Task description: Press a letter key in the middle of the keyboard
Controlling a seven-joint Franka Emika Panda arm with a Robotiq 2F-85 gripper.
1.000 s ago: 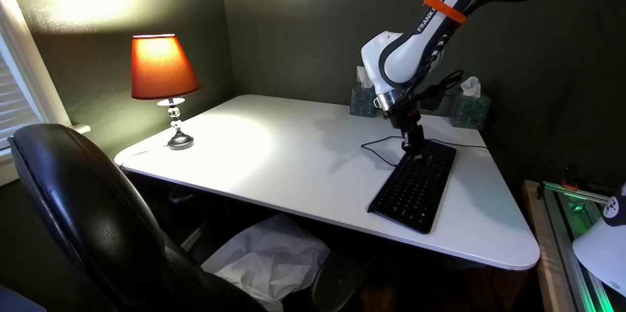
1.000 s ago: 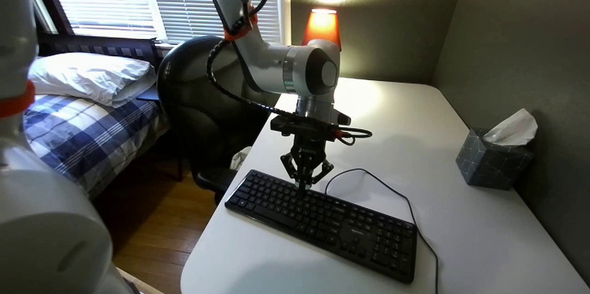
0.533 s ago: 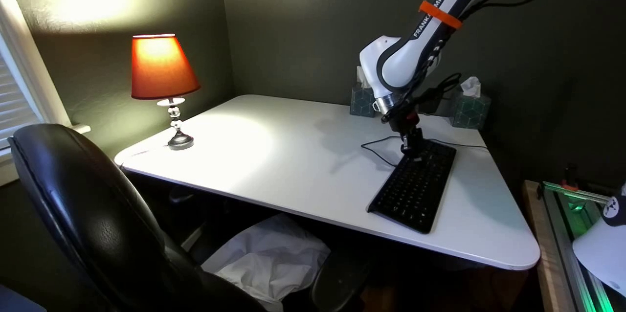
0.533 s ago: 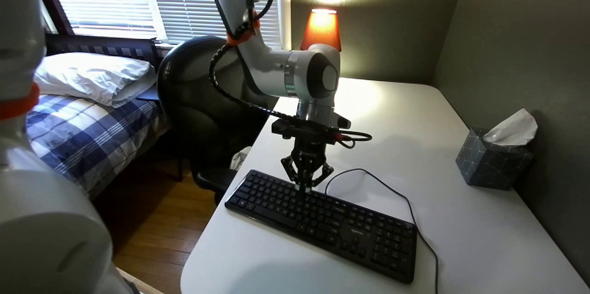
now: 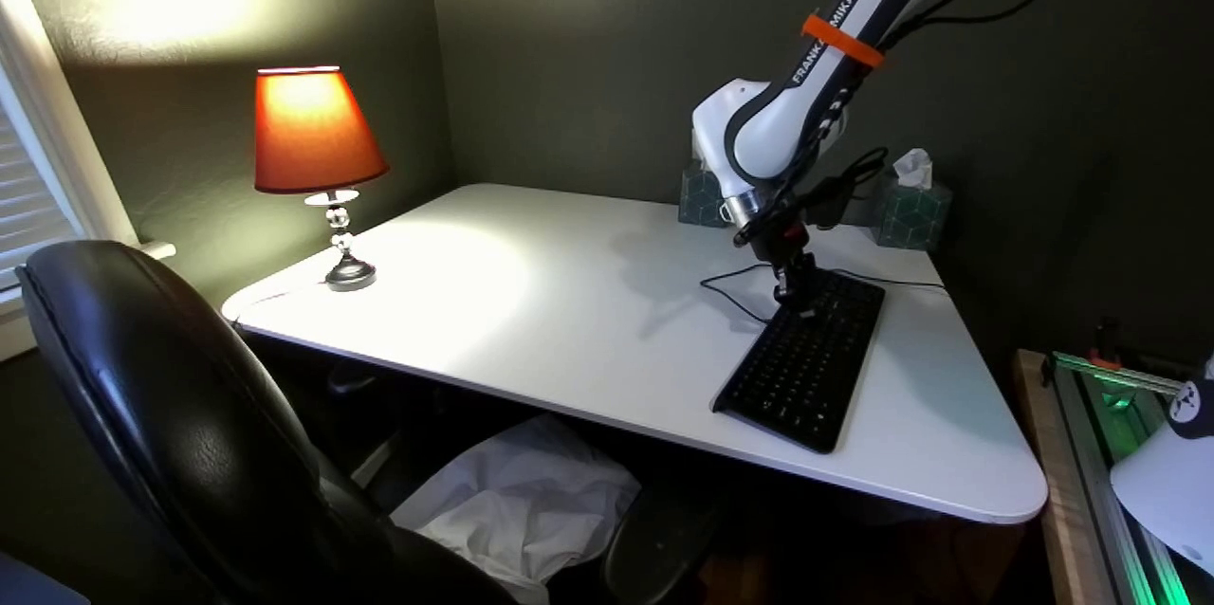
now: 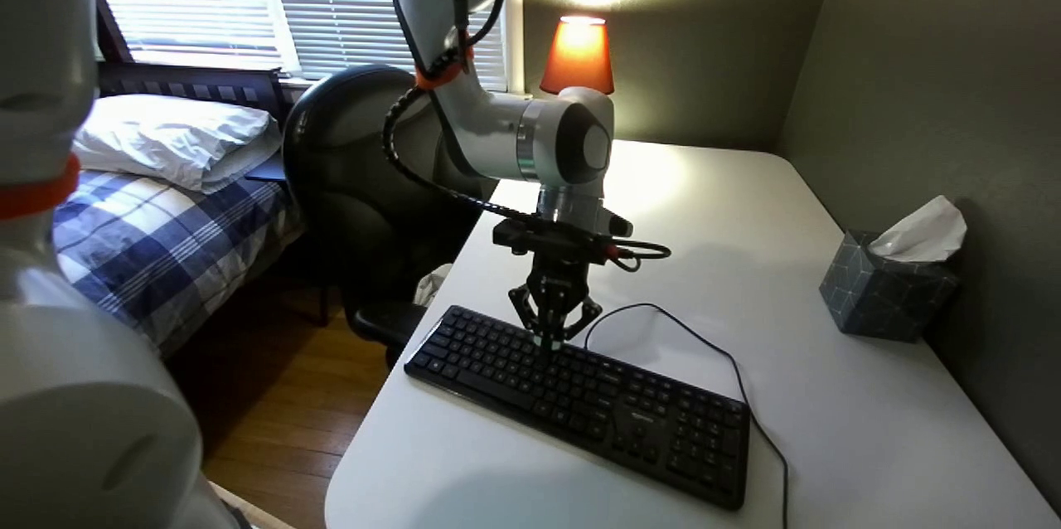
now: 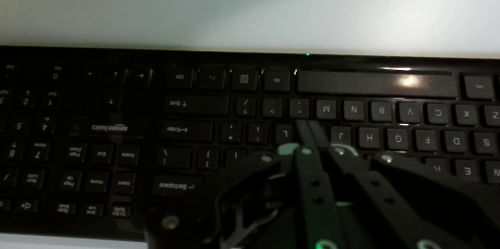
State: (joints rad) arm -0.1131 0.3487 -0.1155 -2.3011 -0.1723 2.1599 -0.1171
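The black keyboard (image 5: 797, 373) lies flat on the white table, and it also shows in another exterior view (image 6: 638, 421). In the wrist view the keyboard (image 7: 103, 128) appears upside down, with its letters readable. My gripper (image 7: 308, 122) is shut with nothing between its fingers and points down at the letter rows. The tips cover the spot between the L key (image 7: 284, 134) and the J key (image 7: 340, 136), just beside the comma key (image 7: 299, 108). The key under the fingers is hidden. I cannot tell whether the tips touch it. The gripper also shows in an exterior view (image 6: 545, 353).
The keyboard's thin cable (image 6: 704, 342) loops behind it on the table (image 5: 588, 302). A tissue box (image 6: 887, 288) stands by the wall, and another (image 5: 702, 197) shows behind the arm. An orange lamp (image 5: 318, 131) stands at the table's far end. A black chair (image 6: 365, 197) is alongside.
The arm has come down a little, and its wrist sits lower in both exterior views. The gripper has shifted slightly over the keyboard and stays shut. The keyboard has not moved.
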